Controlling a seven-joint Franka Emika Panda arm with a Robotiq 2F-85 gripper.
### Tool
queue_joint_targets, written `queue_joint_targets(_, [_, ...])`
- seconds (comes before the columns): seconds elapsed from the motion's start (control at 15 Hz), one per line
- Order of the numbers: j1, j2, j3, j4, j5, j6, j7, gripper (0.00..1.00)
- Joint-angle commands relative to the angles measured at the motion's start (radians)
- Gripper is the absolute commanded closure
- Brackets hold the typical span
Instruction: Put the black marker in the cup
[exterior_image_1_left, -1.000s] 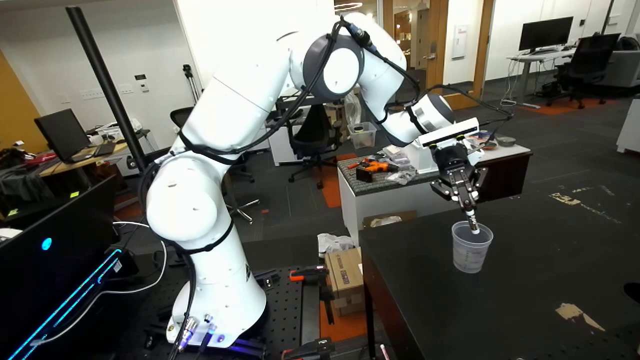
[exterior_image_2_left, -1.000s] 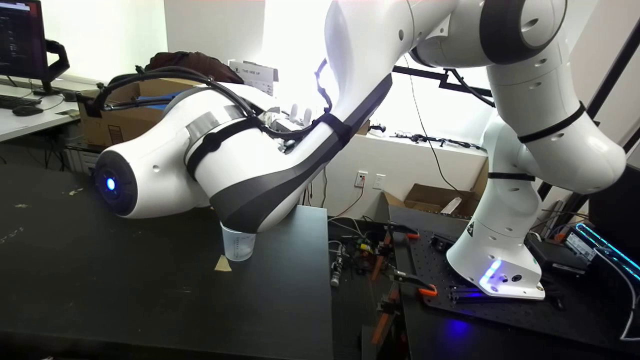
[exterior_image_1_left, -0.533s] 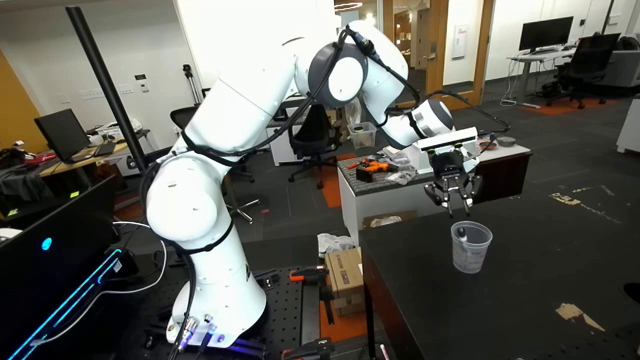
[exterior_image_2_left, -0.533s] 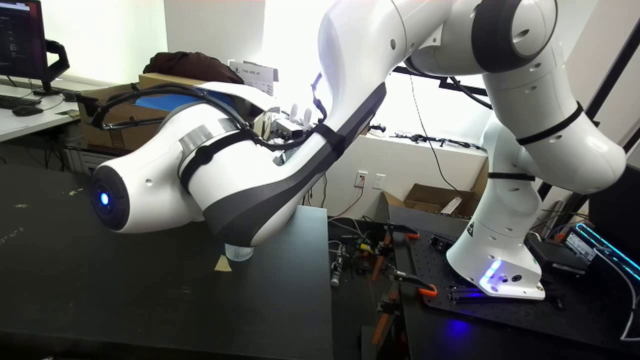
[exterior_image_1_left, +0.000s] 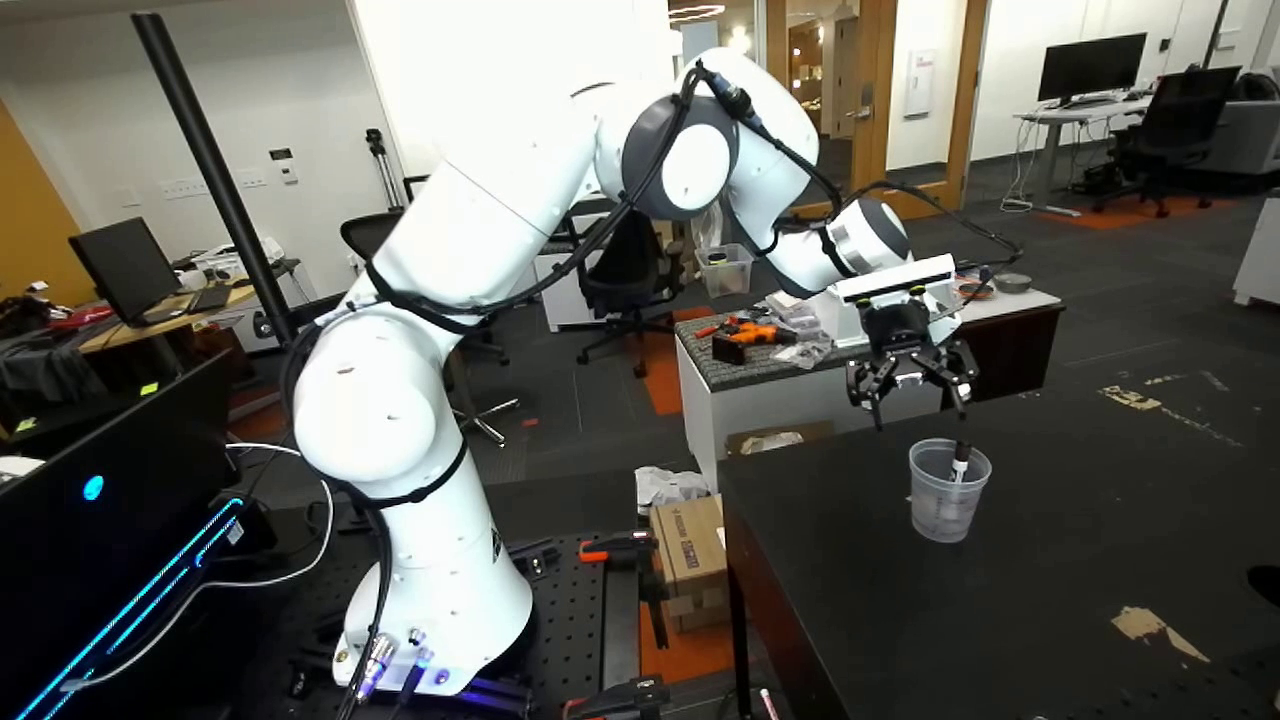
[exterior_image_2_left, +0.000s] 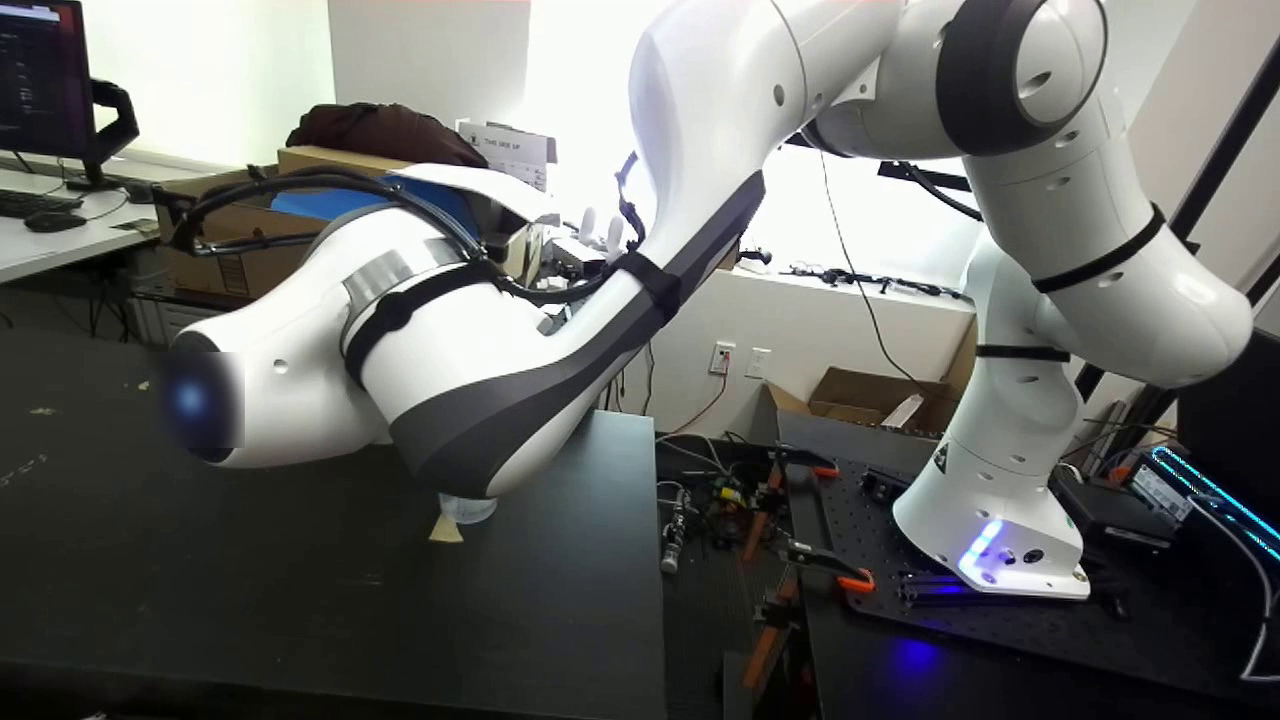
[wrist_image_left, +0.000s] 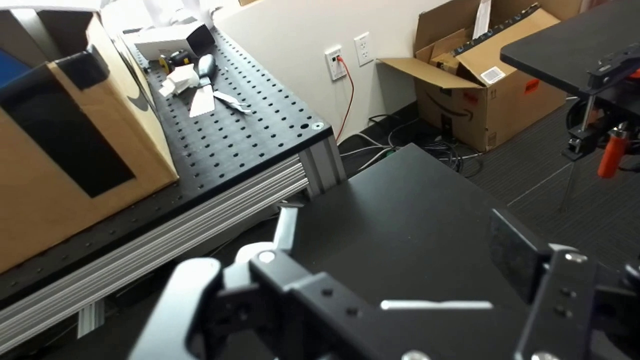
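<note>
Black marker (exterior_image_1_left: 961, 458) sits inside the translucent plastic cup (exterior_image_1_left: 942, 512)! | on bench (exterior_image_1_left: 1020, 620), toward robot-side edge | jaws spread wide above!

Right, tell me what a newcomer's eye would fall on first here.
The white robot arm probably stands out, arching across both exterior views. In an exterior view, the open gripper hangs at its end, and lower down the translucent cup sits on the black table with the black marker inside.

A tan wood-framed glass door (exterior_image_1_left: 878, 130) in an exterior view; right of it, a flat white wall (exterior_image_1_left: 1015, 80); before the door, dark grey orange-patched floor (exterior_image_1_left: 1090, 290).
</note>
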Motion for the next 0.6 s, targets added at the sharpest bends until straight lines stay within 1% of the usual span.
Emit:
queue_joint_targets(0.0, [0.024,-0.044,-0.019,-0.003,-0.009,-0.054,0.059,0.00])
queue_joint_targets(0.27, [0.026,-0.105,-0.021,-0.025,-0.021,-0.080,0.146,0.00])
queue_joint_targets(0.53, [-0.002,-0.199,-0.008,-0.056,0.027,-0.029,0.301,0.00])
